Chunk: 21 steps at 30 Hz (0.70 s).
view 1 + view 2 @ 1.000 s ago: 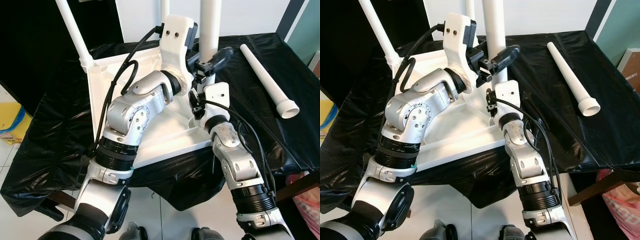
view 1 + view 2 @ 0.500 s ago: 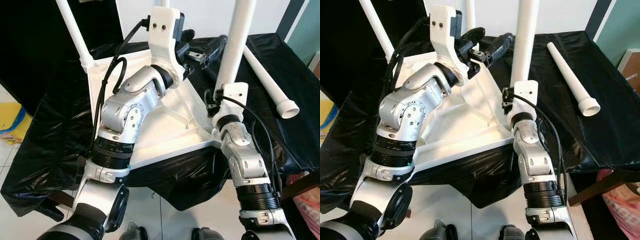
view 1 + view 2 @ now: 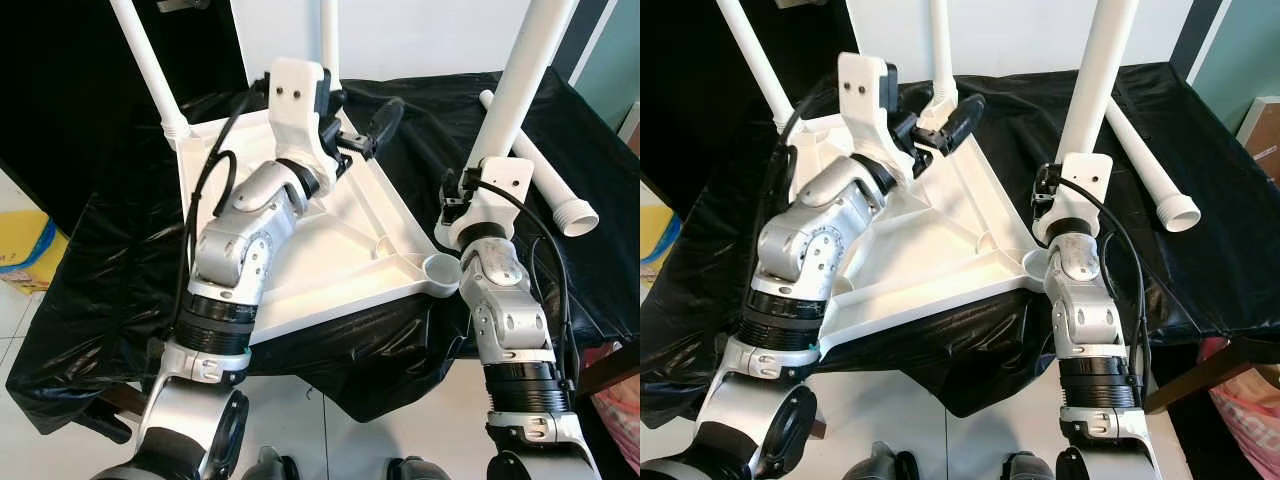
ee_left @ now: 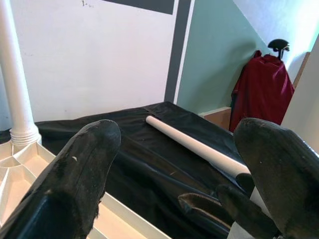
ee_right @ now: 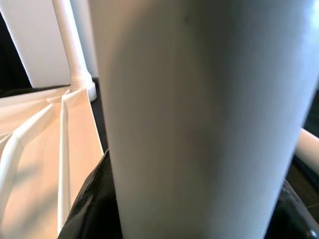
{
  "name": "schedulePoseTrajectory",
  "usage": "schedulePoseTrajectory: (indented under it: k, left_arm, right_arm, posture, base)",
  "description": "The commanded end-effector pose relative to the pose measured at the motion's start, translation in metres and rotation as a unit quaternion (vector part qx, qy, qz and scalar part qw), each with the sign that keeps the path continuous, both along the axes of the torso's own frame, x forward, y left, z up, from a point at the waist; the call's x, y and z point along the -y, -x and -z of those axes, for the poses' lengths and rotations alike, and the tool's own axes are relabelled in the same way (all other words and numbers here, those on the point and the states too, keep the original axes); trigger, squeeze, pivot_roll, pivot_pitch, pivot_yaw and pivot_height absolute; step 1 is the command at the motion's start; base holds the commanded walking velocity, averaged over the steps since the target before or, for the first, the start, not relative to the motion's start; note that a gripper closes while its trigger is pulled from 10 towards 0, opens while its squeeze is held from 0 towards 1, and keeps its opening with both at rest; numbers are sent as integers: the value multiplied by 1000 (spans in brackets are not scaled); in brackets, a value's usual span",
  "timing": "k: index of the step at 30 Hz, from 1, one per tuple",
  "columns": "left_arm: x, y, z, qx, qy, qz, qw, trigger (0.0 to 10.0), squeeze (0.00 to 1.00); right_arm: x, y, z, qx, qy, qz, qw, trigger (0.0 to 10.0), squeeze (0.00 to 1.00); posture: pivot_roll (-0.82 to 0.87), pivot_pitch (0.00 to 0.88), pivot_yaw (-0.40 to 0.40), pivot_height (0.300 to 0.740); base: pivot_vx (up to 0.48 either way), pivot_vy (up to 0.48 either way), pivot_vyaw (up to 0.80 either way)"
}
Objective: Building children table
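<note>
— Can you see how far the long white plastic table leg (image 3: 520, 75) in the robot's right arm goes up?

— No, the top edge cuts it off, as it does the two fitted white legs (image 3: 145, 60) behind. The silver left arm (image 3: 245, 230) hides much of the upturned white tabletop (image 3: 350, 235).

— And the right gripper (image 5: 94, 199)?

— Up close the leg is a pale blur between its black fingers.
</note>
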<state>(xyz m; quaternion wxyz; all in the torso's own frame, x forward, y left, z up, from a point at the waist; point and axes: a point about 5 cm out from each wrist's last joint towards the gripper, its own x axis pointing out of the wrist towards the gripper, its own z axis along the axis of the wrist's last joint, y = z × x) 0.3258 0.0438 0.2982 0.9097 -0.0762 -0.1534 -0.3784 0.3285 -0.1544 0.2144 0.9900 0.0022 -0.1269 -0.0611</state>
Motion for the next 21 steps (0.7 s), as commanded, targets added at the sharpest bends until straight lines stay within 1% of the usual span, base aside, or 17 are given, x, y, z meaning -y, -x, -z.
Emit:
schedulePoseTrajectory:
  k: [1,2,3,4,5,6,7,8,9,10,11,12,14,16,21]
  left_arm:
    - [-1,1,-1,6,3,-10,1000,10000,0]
    - [-1,-1,-1,9,-8,-16,1000,10000,0]
    - [-4,-2,-4,17,-17,-18,1000,10000,0]
    - [-6,-3,-2,12,-35,-26,999,10000,0]
    - [-6,-3,-2,12,-35,-26,999,10000,0]
    - [-8,-3,-2,8,-48,-32,998,10000,0]
    - [-8,-5,-2,0,-33,-35,999,10000,0]
    - [-8,-5,-2,0,-33,-35,999,10000,0]
    - [-3,-11,-1,-7,-40,-51,998,10000,0]
    - [0,-10,-1,-7,-30,-41,999,10000,0]
    - [0,-10,-1,-7,-30,-41,999,10000,0]
    - [3,-9,-2,-7,-23,-33,999,10000,0]
    - [-4,-7,6,-1,-35,-29,999,10000,0]
    - [-11,-10,9,-7,-39,-43,998,10000,0]
    - [-13,-10,3,11,-47,-42,998,10000,0]
  right_arm:
    - [-1,3,-10,26,3,-4,1000,10000,0]
    - [0,3,-11,29,10,-3,1000,10000,0]
    - [0,3,-12,37,4,-5,999,10000,0]
    - [0,0,-14,38,19,-10,999,10000,0]
    - [0,0,-14,38,19,-10,999,10000,0]
    - [1,-3,-16,37,30,-13,999,10000,0]
    - [8,-4,-22,44,9,2,999,10000,0]
    - [8,-4,-22,44,9,2,999,10000,0]
    - [6,-9,-21,33,22,3,999,10000,0]
    - [6,-9,-27,47,20,9,999,10000,0]
    - [6,-9,-27,47,20,9,999,10000,0]
    - [6,-9,-32,58,20,12,998,10000,0]
    - [4,-8,-29,58,23,9,998,10000,0]
    - [1,-8,-22,47,14,-2,999,10000,0]
    - [-4,-9,-20,47,23,-24,998,10000,0]
  posture:
    - [-141,60,31,740]
    - [-133,75,46,740]
    - [-119,108,70,740]
    - [-138,148,63,740]
    - [-138,148,63,740]
    - [-136,152,64,740]
    - [-117,192,56,740]
    - [-117,192,56,740]
    - [-137,153,53,740]
    - [-137,148,57,740]
    - [-137,148,57,740]
    - [-133,144,58,740]
    - [-138,133,55,740]
    - [-135,127,50,740]
    - [-117,113,41,740]
  base:
    - [0,0,0]
    - [0,0,0]
    - [0,0,0]
    - [0,0,0]
    - [0,0,0]
    - [0,0,0]
    - [0,0,0]
    - [0,0,0]
    - [0,0,0]
    - [0,0,0]
    - [0,0,0]
    - [0,0,0]
    - [0,0,0]
    - [0,0,0]
    - [0,0,0]
